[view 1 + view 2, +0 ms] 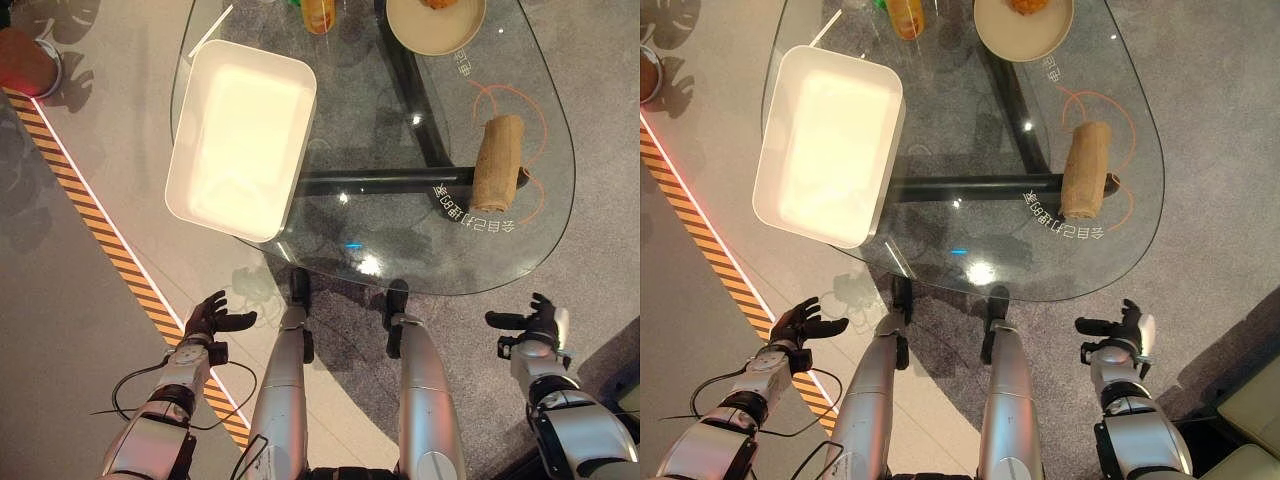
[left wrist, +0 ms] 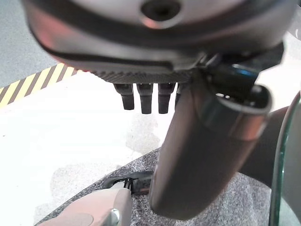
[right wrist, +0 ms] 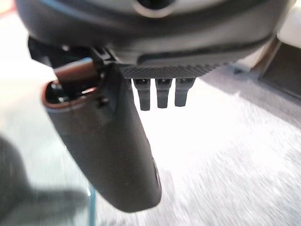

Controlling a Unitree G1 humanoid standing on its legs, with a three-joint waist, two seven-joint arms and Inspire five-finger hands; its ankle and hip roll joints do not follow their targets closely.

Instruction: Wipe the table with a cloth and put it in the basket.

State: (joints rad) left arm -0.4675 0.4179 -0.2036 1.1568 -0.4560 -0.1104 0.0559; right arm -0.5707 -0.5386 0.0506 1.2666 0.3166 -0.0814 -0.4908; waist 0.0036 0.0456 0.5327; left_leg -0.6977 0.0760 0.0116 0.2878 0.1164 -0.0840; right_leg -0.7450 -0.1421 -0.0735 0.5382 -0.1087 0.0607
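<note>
From the left eye view, a glass counter (image 1: 520, 110) lies ahead of the robot, carrying a rolled tan cloth (image 1: 498, 162) on its right side, its long axis running away from the robot. A white rectangular basket (image 1: 240, 135), empty, sits on the counter's left part, well apart from the cloth, with a plate (image 1: 436, 25) and a bottle (image 1: 318, 14) at the far edge. The right eye view shows the left hand (image 1: 805, 322) and the right hand (image 1: 1122, 334) low, short of the counter edge, both with fingers relaxed and apart, holding nothing. The cloth lies ahead of the right hand, the nearer one. The left wrist view shows straight fingers (image 2: 145, 98) over a hazard-striped floor (image 2: 33, 82). The right wrist view shows straight fingers (image 3: 162, 94) over grey carpet (image 3: 244, 155).
</note>
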